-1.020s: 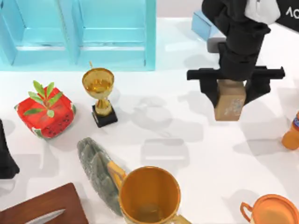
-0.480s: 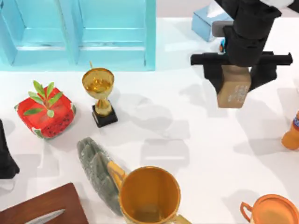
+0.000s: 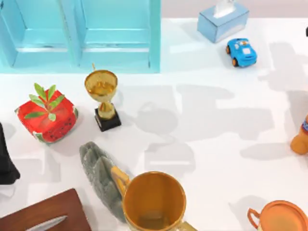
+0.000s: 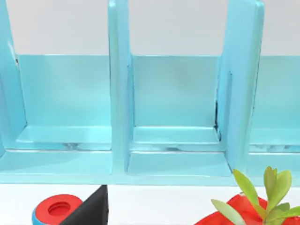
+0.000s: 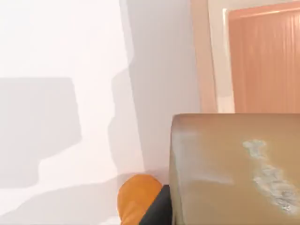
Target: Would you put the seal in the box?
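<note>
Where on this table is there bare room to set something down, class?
Bare white table stretches between the gold trophy, blue toy car and orange mug. The top view's left and bottom edges are crowded: watermelon planter, grey-green ridged lump.

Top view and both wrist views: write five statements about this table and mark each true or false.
1. The blue toy car stands near the tissue box. True.
2. The seal lies beside the trophy. False: the seal is close in front of the right wrist camera, and the trophy stands alone.
3. The gold mug stands upright against the grey-green lump. True.
4. The blue shelf's compartments hold books. False: the blue shelf has bare compartments in the left wrist view.
5. The leafy plant sits in a blue pot. False: the pot is red.
</note>
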You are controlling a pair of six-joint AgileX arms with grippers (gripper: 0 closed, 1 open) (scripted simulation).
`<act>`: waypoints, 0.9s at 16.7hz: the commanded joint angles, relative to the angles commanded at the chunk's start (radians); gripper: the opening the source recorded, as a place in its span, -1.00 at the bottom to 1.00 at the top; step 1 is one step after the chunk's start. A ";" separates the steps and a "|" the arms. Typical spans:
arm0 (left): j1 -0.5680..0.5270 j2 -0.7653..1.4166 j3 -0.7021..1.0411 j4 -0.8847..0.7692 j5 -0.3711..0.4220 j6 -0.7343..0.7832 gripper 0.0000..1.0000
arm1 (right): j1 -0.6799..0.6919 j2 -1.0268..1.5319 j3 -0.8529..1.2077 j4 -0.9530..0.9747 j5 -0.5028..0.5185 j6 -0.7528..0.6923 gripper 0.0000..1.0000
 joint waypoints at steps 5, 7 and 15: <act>0.000 0.000 0.000 0.000 0.000 0.000 1.00 | -0.298 -0.091 -0.105 -0.041 -0.013 -0.368 -1.00; 0.000 0.000 0.000 0.000 0.000 0.000 1.00 | -0.373 -0.120 -0.143 -0.061 -0.034 -0.480 -1.00; 0.000 0.000 0.000 0.000 0.000 0.000 1.00 | -0.436 -0.145 -0.181 -0.085 -0.064 -0.578 -1.00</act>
